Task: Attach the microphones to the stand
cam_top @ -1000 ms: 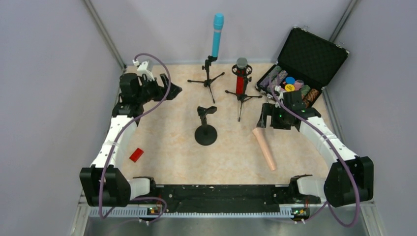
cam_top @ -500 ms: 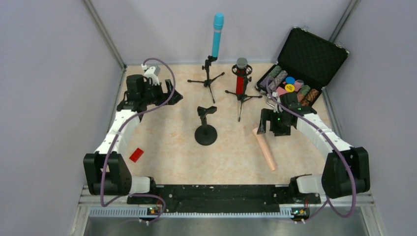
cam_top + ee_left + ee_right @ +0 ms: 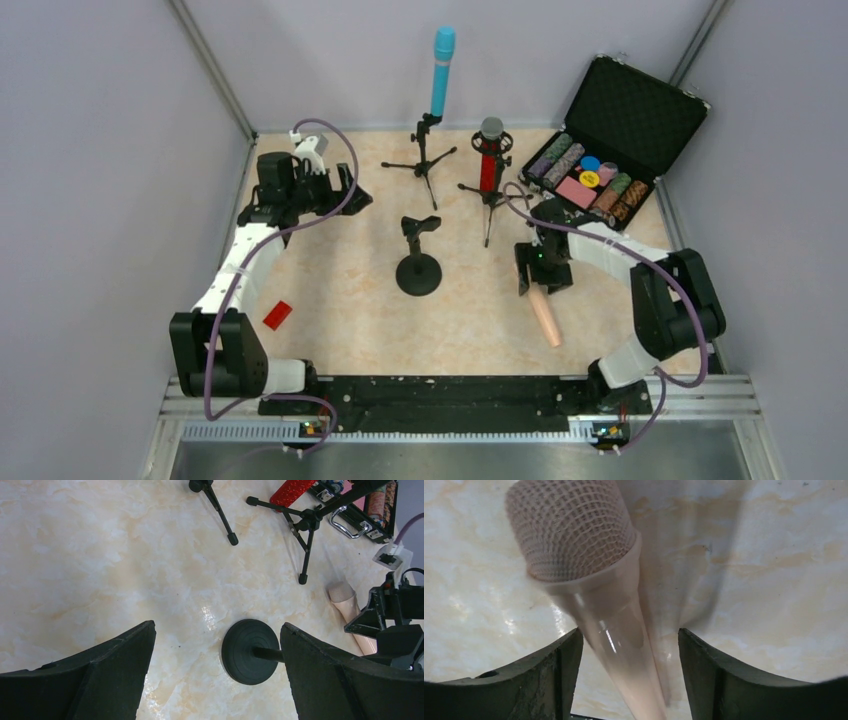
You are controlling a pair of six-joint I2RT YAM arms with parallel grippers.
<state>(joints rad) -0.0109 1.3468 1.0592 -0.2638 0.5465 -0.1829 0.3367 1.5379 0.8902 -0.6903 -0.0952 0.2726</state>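
Peach mic [image 3: 574, 535] lies flat on the surface [image 3: 330, 300], right hand [image 3: 629, 634] open astride it.
An open case [image 3: 640, 105] sits far right. The left hand [image 3: 217, 627] gapes wide at far left, holding nothing. The right hand's fingers [image 3: 561, 675] flank the peach mic below its head, with a gap on one side. A round stand [image 3: 418, 272] sits mid-surface. The teal mic [image 3: 441, 75] stands upright in the far tripod [image 3: 425, 160], the red mic [image 3: 487, 172] in the second tripod [image 3: 490, 205].

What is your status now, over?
Left gripper open, holding nothing. Right gripper open astride peach microphone, lying flat. Round-base stand empty; nothing between them.
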